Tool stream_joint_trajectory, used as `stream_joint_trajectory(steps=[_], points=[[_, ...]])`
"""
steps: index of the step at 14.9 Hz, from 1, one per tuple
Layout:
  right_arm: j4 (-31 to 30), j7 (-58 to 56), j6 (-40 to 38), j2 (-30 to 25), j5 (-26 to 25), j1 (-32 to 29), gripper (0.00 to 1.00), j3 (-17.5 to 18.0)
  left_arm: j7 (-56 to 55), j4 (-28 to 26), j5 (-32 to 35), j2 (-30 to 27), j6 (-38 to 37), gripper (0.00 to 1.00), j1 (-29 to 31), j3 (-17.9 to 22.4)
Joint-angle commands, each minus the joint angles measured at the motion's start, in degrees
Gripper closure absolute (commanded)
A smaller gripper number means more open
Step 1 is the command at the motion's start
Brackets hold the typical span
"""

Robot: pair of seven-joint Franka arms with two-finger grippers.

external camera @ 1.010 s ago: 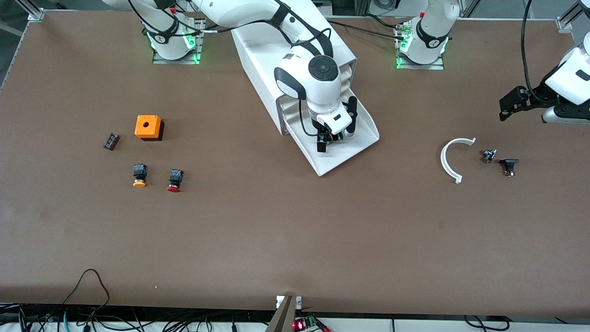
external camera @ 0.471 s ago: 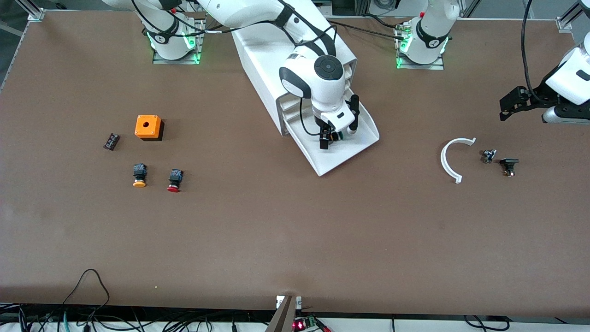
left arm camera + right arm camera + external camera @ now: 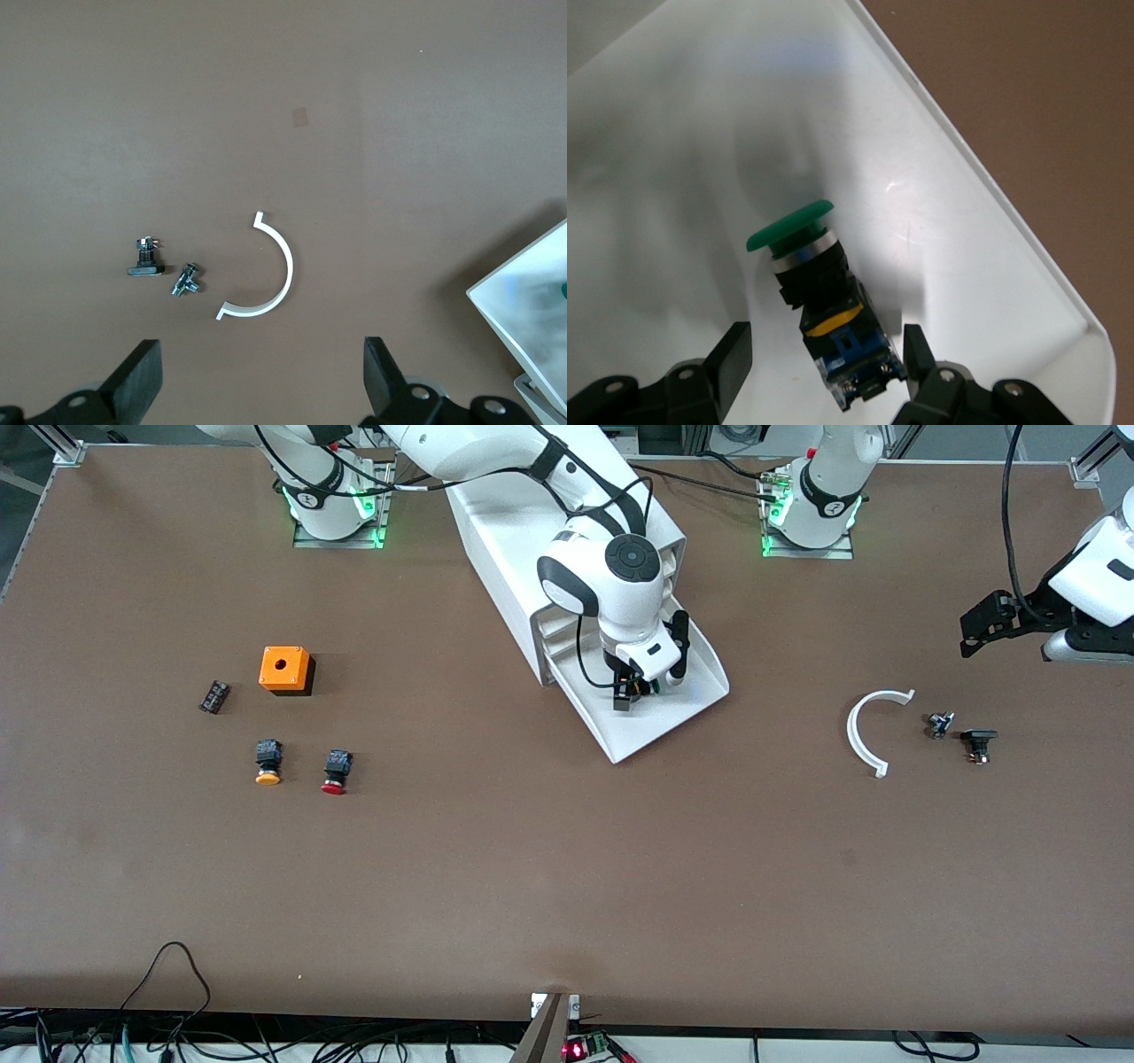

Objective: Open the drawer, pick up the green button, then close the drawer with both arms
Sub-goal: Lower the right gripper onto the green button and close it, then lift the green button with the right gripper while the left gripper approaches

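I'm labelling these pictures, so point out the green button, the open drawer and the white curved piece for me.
green button (image 3: 790,226): right wrist view, on its green cap.
open drawer (image 3: 669,726): front view, on its bare floor near the front rim.
white curved piece (image 3: 285,270): left wrist view, on the middle of its arc.

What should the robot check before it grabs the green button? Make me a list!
1. Lowest drawer pulled out: ok.
2. Green button lying in the drawer: ok.
3. Right gripper down in the drawer, fingers either side of the button's black body: ok.
4. Fingers pressing on the button yet: not ok, gaps show on both sides.
5. Left gripper open and waiting over the table by the white curved piece, out of the way: ok.
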Motion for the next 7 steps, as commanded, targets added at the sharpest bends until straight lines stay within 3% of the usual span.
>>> stream_joint_trajectory(steps=[1, 3, 7], points=[[1.86, 1.17, 0.72, 1.45, -0.99, 1.3, 0.45, -1.18, -0.69, 0.57, 1.69, 0.04, -0.13, 0.0, -0.26, -0.01], [1.95, 1.25, 1.34, 1.36, -0.99, 1.83, 0.57, -2.06, -0.69, 0.48, 1.69, 0.04, 0.23, 0.0, -0.26, -0.01], [2.65, 1.17, 1.34, 1.36, -0.9, 1.92, 0.71, -2.5, -0.95, 0.39, 1.6, 0.39, 0.49, 0.0, -0.35, -0.19]])
